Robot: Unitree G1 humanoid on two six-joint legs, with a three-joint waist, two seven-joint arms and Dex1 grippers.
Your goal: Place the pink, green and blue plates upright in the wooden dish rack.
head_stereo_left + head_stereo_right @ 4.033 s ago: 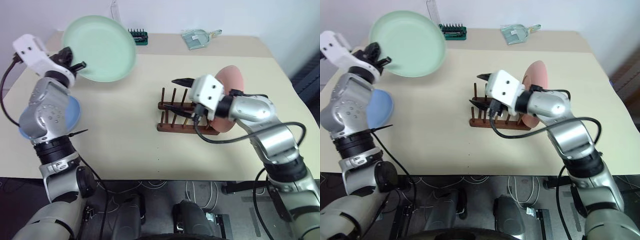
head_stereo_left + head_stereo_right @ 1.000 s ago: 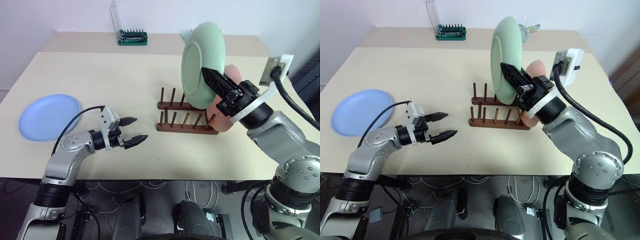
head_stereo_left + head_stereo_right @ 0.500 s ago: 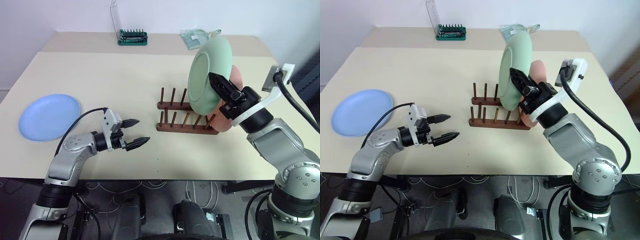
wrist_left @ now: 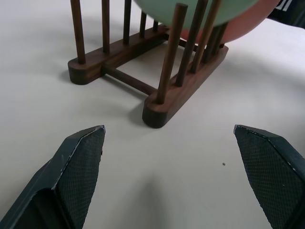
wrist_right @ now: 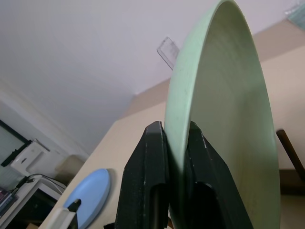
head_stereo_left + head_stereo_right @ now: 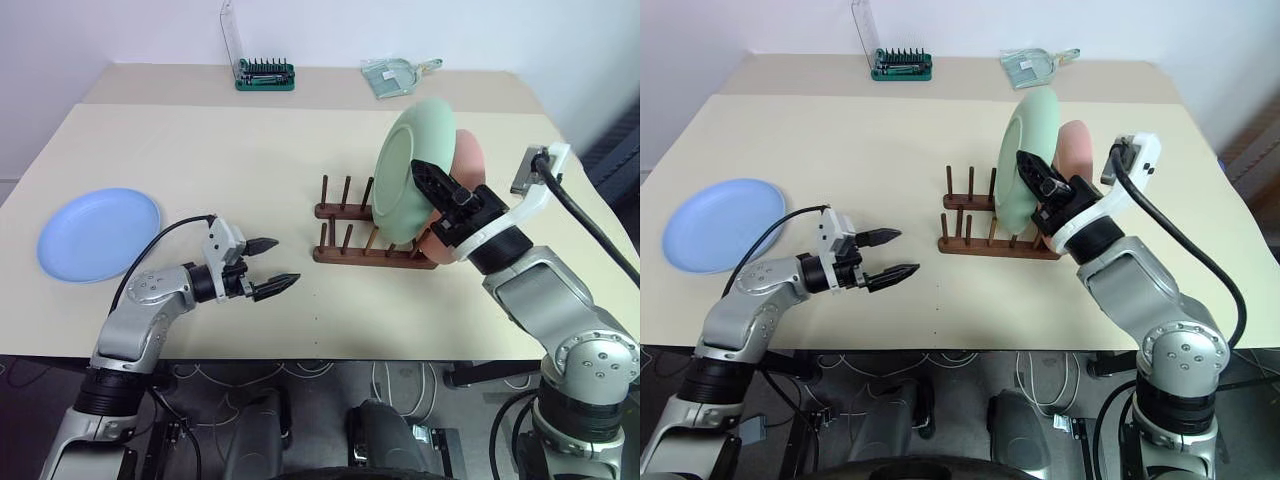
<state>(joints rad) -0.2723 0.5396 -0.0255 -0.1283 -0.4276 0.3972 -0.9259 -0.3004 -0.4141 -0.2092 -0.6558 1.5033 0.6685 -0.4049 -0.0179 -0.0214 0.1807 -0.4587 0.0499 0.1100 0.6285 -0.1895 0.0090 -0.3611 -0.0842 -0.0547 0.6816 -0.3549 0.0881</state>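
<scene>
I count three plates and one wooden dish rack (image 6: pixel 372 238). My right gripper (image 6: pixel 1040 180) pinches the green plate (image 6: pixel 408 170) over the rack; pink plate (image 6: pixel 468 165) racked behind; blue plate (image 6: pixel 98 234) flat at nine o'clock. Left gripper (image 6: pixel 272 265) spread, empty.

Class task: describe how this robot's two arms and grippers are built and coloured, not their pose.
Both arms are silver-grey metal with rounded joints and black wrist sections. A white box sits near each wrist, trailing a black cable. The left gripper and right gripper each have two tapered black fingers with cross-hatched pads.
</scene>
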